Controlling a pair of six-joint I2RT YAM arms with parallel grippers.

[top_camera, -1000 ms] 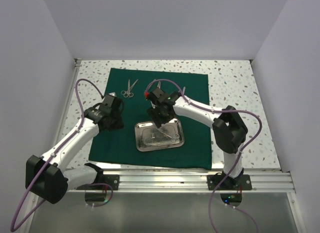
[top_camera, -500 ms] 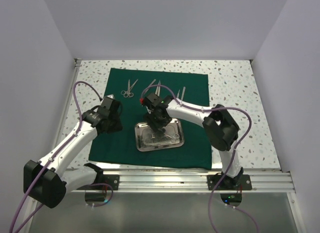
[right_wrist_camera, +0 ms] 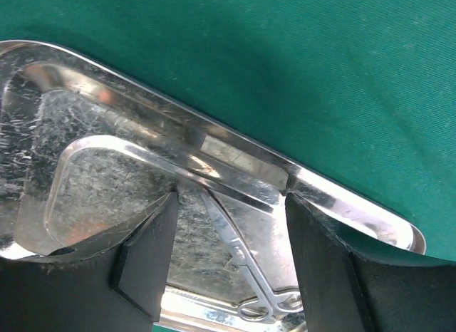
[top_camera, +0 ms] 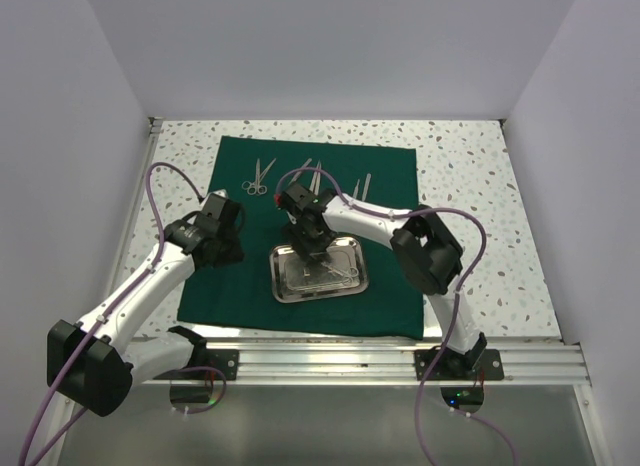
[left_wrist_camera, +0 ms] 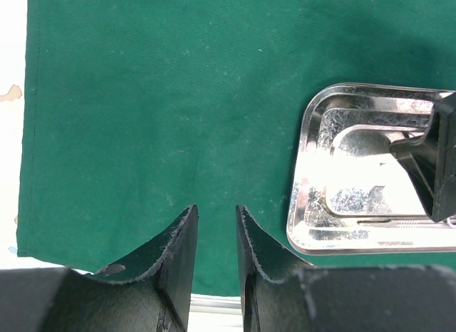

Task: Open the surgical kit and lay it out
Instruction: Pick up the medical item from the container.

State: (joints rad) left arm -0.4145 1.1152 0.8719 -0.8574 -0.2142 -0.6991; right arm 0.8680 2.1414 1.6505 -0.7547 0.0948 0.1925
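Top external: cloth wrap point(top_camera: 390, 266) spread flat under tray point(top_camera: 322, 296). Beyond tray: scissors point(top_camera: 258, 176), slim instruments point(top_camera: 362, 186), laid out. Inside tray: ringed instrument point(right_wrist_camera: 239, 250) and another slim one, evidently not yet transferred. Above tray: right gripper point(right_wrist_camera: 228, 239), wide, empty. Left of tray: left gripper point(left_wrist_camera: 216, 225), narrow gap, empty.

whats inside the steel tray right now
Two slim silver instruments lie in the tray, the ring-handled one below the open right gripper. Its fingers cover part of the floor, so more could be hidden.

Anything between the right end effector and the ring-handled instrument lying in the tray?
Nothing visible. The open right end effector hangs over the shiny rectangular steel tray, its fingers either side of the slim silver ring-handled instrument lying inside.
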